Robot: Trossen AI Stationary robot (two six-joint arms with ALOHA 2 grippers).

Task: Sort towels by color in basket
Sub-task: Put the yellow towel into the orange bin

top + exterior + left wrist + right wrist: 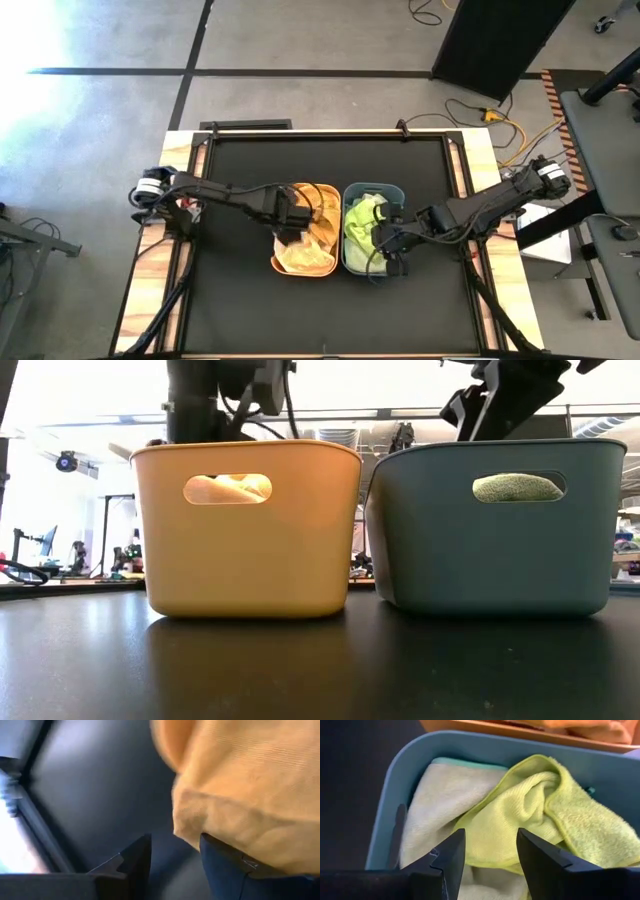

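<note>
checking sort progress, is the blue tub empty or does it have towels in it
Not empty: the blue tub holds a lime green towel over a pale green towel.

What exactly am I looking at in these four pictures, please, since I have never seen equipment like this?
Two dark robot arms work at a black table, sorting towels by colour. One picture looks down from above, one looks level across the table, and two come from cameras on the arms' wrists. On the table stand an orange basket and a blue-grey basket, side by side. The orange one holds yellow and orange towels; the other holds green towels. The left tool is over the orange basket, open, with orange cloth right beside its fingers. The right tool hovers open above the green towels, holding nothing.
</note>
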